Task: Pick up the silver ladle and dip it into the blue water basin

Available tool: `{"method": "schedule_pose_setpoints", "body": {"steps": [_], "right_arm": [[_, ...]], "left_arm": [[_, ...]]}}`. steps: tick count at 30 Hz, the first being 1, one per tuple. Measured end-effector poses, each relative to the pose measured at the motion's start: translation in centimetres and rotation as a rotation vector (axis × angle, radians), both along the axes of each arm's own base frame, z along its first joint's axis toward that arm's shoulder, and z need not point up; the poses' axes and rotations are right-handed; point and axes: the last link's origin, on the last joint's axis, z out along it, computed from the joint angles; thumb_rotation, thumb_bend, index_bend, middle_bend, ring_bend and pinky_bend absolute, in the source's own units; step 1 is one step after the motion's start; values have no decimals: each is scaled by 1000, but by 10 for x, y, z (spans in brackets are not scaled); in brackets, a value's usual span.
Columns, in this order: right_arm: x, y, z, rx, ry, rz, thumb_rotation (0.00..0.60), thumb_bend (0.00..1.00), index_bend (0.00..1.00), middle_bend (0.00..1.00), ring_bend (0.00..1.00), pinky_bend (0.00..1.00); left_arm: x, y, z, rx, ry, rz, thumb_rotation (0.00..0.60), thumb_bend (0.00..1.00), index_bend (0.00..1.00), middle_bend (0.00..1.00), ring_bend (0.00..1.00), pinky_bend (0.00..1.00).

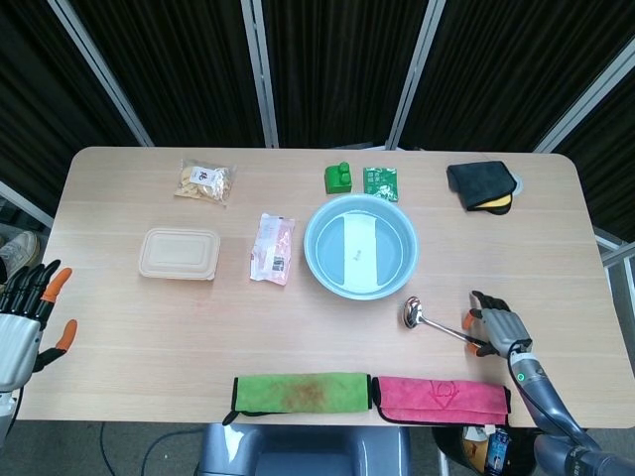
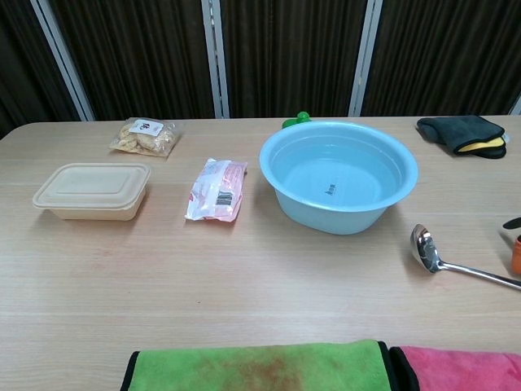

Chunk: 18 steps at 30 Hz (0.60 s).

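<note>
The silver ladle (image 1: 414,313) lies flat on the table just right of the blue water basin (image 1: 310,248), its bowl toward the basin and its handle running right. In the chest view the ladle (image 2: 425,246) sits in front of the basin (image 2: 326,220), which holds water. My right hand (image 1: 495,326) is over the far end of the handle with its fingers apart; only its fingertips (image 2: 516,244) show at the chest view's right edge, above the handle. My left hand (image 1: 24,319) hangs off the table's left edge, fingers spread, holding nothing.
A beige lidded box (image 1: 180,254), a pink packet (image 1: 272,248) and a snack bag (image 1: 204,182) lie left of the basin. A green block (image 1: 338,178), green packet (image 1: 380,182) and black cloth (image 1: 481,185) sit behind. Green towel (image 1: 301,391) and pink towel (image 1: 441,397) line the front edge.
</note>
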Motion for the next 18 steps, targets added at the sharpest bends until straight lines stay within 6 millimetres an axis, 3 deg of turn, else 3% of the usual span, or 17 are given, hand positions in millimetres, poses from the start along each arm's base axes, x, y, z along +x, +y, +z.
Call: {"method": "schedule_pose_setpoints", "body": {"steps": [18], "right_arm": [[-3,2,-10,29,9,-10,600,258,441,0,0,0]], "left_arm": [[0,-1,4,-8,-44,20,600,441,0,0,0,0]]}}
